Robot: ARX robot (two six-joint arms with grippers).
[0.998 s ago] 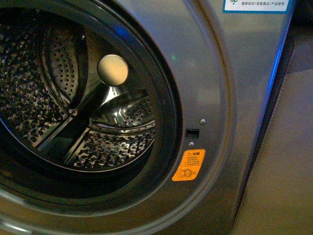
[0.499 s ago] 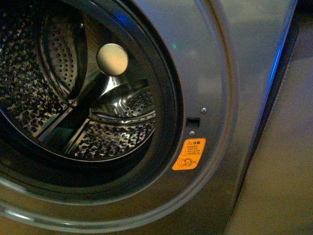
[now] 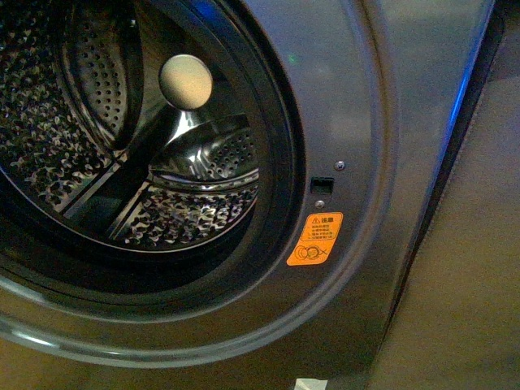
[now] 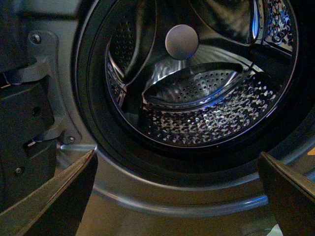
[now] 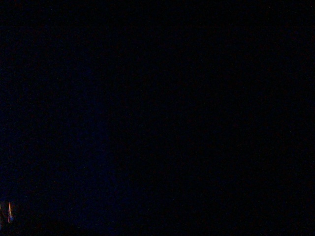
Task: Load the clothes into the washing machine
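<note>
No sign of the clothes in any view, so that's the catch. They're not in the drum or in the one hand I can see, so I can't say which way they lie from the hands or which arm is nearer.

The washing machine (image 3: 382, 122) has its porthole open. The perforated steel drum (image 3: 195, 219) looks empty, just bare metal and the cream hub (image 3: 186, 81) on the back wall. The dark door seal (image 3: 286, 162) rings the opening, and the orange sticker (image 3: 314, 239) sits just outside it, at about 4 o'clock from the porthole centre.

From the left wrist camera, the left hand (image 4: 177, 153) is spread wide with nothing between its fingers (image 4: 64, 191). The drum mouth is straight ahead at 12 o'clock, roughly framed between them. The right wrist picture is dark, so I can't tell anything about the right hand.

My guess is loading hasn't started and the garment has to be fetched first.
</note>
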